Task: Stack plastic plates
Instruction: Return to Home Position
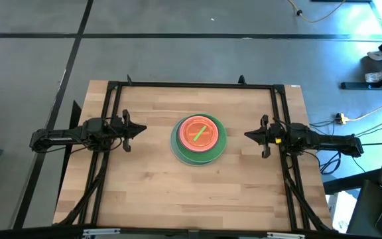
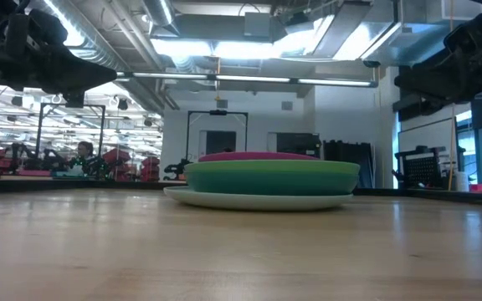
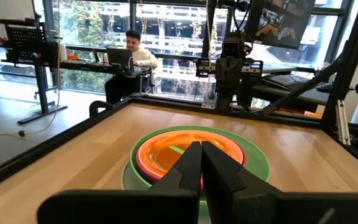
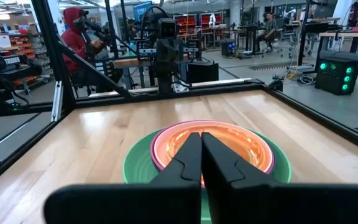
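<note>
Both grippers hang over the table, one on each side, with the plates between them. On the left side, the left gripper [image 1: 142, 129] points at the plates and is well apart from them. Its two dark fingers [image 3: 188, 168] are pressed together and hold nothing. Over on the right side, the right gripper [image 1: 247, 135] points back at the plates and is also well apart from them. Its fingers [image 4: 188, 163] are pressed together too, with nothing in them.

The biggest thing is the wooden table [image 1: 144, 192]. A black frame [image 1: 191, 85] runs around its edges. Far behind the table, one person [image 3: 135, 53] sits at a desk. Another person in a red hood [image 4: 76, 28] is in the room on the other side.

The stack of plates [image 1: 199, 138] sits in the middle of the table, about halfway between the two grippers. The widest one is at the bottom. It is a pale plate [image 2: 258, 201] lying flat on the wood. On it rests a big green plate [image 3: 257, 165]. From the low view, the side of the stack shows a light green band over a teal band. A pink plate [image 4: 160, 140] sits inside the green one, and only its rim shows. An orange plate [image 1: 207, 126] fills the top. A thin lime streak [image 1: 198, 132] crosses the middle of the orange plate. It is too small to tell what it is.
</note>
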